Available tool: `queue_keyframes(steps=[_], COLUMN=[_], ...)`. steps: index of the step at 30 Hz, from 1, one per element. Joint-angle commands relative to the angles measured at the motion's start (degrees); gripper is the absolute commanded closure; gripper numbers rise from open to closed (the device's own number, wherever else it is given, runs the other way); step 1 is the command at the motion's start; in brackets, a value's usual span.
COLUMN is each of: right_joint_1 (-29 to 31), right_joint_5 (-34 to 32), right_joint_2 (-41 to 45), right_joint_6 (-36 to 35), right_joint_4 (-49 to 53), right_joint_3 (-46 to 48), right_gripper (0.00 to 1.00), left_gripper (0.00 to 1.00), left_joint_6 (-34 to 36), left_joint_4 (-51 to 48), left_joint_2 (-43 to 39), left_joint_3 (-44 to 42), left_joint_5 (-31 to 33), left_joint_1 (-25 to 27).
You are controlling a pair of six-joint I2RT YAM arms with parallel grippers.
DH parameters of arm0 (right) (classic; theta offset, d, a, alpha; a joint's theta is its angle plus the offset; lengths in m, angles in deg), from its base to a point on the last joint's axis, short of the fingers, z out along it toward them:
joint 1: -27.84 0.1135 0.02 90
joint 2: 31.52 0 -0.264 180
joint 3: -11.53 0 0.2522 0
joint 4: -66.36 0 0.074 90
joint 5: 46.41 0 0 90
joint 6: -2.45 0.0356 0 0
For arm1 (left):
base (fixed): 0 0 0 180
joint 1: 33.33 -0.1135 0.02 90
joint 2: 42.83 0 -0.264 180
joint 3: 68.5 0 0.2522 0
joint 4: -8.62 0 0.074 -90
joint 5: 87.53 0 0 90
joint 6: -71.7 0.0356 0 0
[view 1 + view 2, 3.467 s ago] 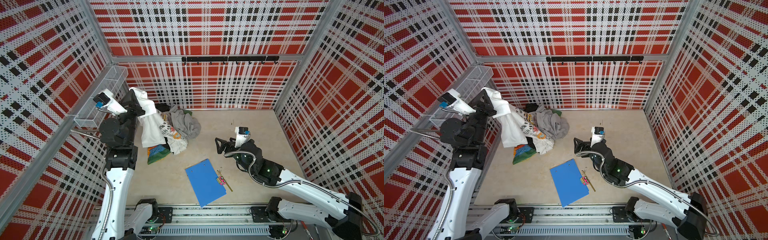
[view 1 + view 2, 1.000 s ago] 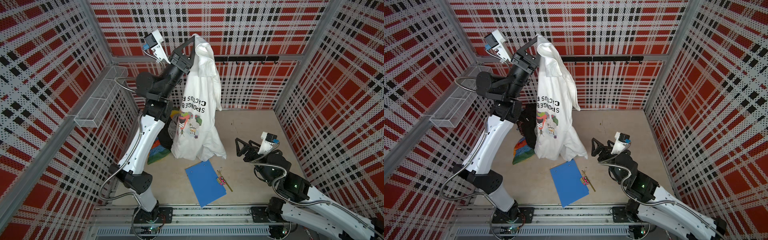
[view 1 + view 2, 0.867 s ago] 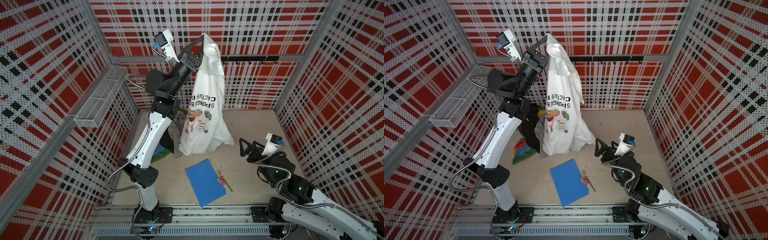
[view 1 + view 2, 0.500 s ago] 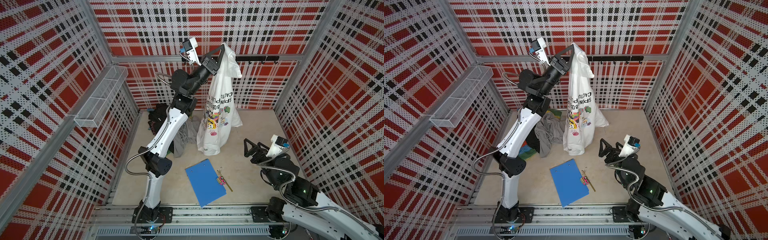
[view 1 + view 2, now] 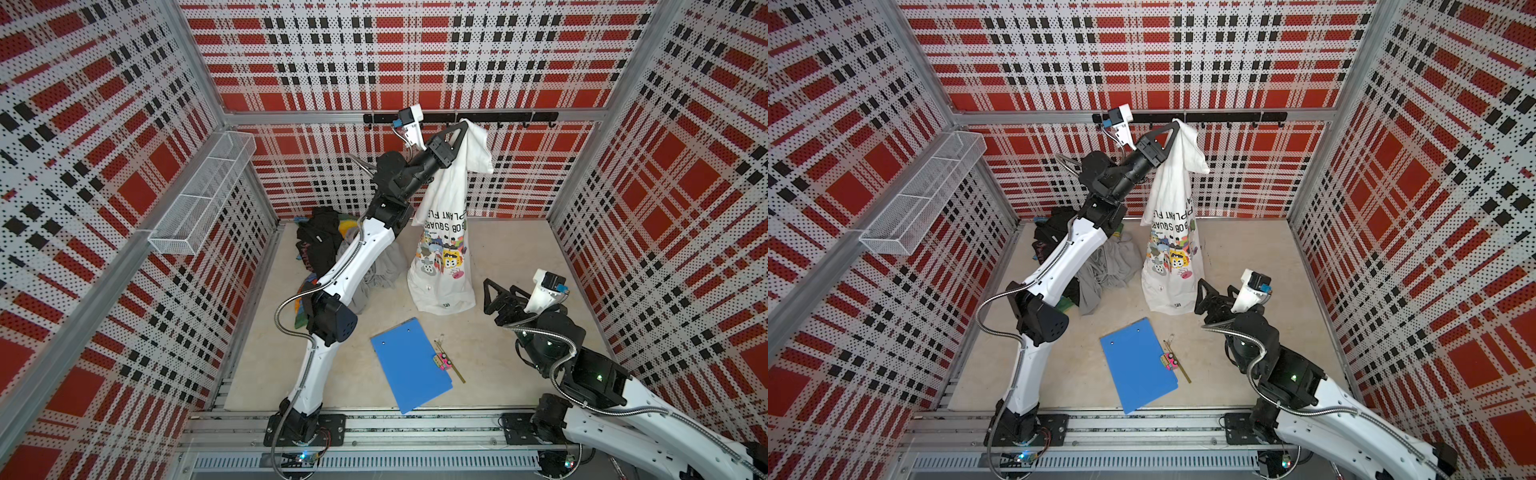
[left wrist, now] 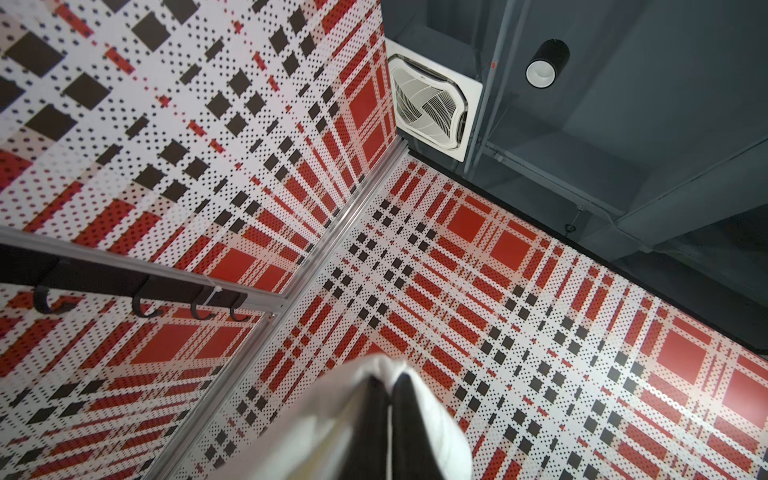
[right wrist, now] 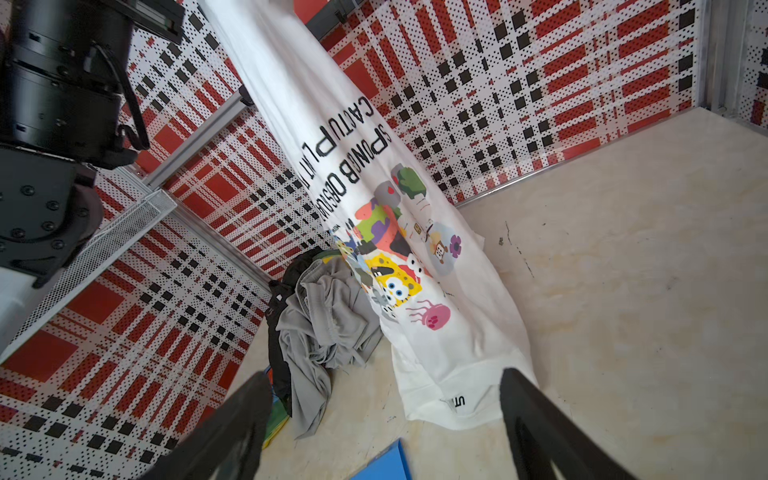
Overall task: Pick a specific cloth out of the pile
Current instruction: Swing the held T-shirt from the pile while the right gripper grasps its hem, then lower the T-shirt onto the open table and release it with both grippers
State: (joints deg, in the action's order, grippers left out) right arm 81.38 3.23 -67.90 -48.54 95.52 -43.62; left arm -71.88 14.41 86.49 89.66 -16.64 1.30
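Note:
The cloth (image 5: 442, 249) (image 5: 1169, 245), a white T-shirt with black lettering and a cartoon print, hangs from my left gripper (image 5: 463, 126) (image 5: 1173, 124), which is shut on its top just below the hook rail. Its hem rests on the floor. In the left wrist view the shut fingers (image 6: 390, 378) pinch white fabric (image 6: 324, 419). The pile (image 5: 332, 249) (image 5: 1108, 266) of grey, black and coloured garments lies left of the cloth, under the left arm. My right gripper (image 5: 487, 296) (image 5: 1199, 296) (image 7: 382, 378) stands open, low beside the cloth's hem (image 7: 453, 399), holding nothing.
A blue clipboard (image 5: 409, 363) lies on the floor in front, with a small pink item and a thin stick (image 5: 442, 360) beside it. A wire basket (image 5: 203, 191) hangs on the left wall. A black hook rail (image 5: 519, 118) (image 6: 145, 291) runs along the back wall.
The left arm has lifted the cloth out of the pile and swung it to the right, up near the hook rail. The right gripper has shifted slightly right, beside the hem.

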Motion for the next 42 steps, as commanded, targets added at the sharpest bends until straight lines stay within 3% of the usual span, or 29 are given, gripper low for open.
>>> queue_keyframes(steps=[1, 5, 10, 13, 24, 32, 35, 38, 42], right_joint_1=[-1.4, -7.4, -14.5, -19.4, -30.7, -37.1, -38.5, -40.1, -40.0], right_joint_5=[3.4, 20.4, 35.1, 44.4, 53.8, 50.4, 49.4, 51.9, 55.6], right_joint_2=[-1.0, -4.0, -13.7, -20.7, -44.0, -43.5, -42.9, -42.9, -40.8], right_joint_6=[-1.7, -2.2, -1.2, 1.4, 5.3, 7.2, 7.2, 7.6, 7.0], right_joint_4=[-6.2, -15.8, -25.9, -35.1, -49.2, -46.1, -45.9, -47.1, -47.7], right_joint_3=[2.9, 6.2, 6.5, 6.5, -3.7, -1.3, 1.3, 3.0, 5.6], right_gripper=[0.16, 0.23, 0.36, 0.39, 0.51, 0.46, 0.45, 0.44, 0.42], left_gripper=[1.00, 1.00, 1.00, 1.00, 1.00, 1.00, 1.00, 1.00, 1.00], left_joint_6=[0.3, 0.9, 0.8, 1.2, 0.7, 10.5, 10.5, 10.9, 15.1], left_joint_4=[2.4, 2.2, 2.2, 2.2, 2.2, -3.8, -4.0, -4.2, -7.6], left_joint_2=[-0.4, -0.7, -1.0, -1.3, -5.1, -15.6, -17.3, -18.7, -21.0], left_joint_3=[1.8, 0.7, 0.1, -0.2, -4.4, -20.3, -26.0, -31.2, -36.7], left_joint_5=[-0.8, -0.9, -1.5, -1.7, -5.2, -5.7, -7.4, -8.8, -6.1], left_joint_1=[1.8, 2.6, 3.5, 4.3, 5.4, 5.4, 5.0, 4.8, 4.1])
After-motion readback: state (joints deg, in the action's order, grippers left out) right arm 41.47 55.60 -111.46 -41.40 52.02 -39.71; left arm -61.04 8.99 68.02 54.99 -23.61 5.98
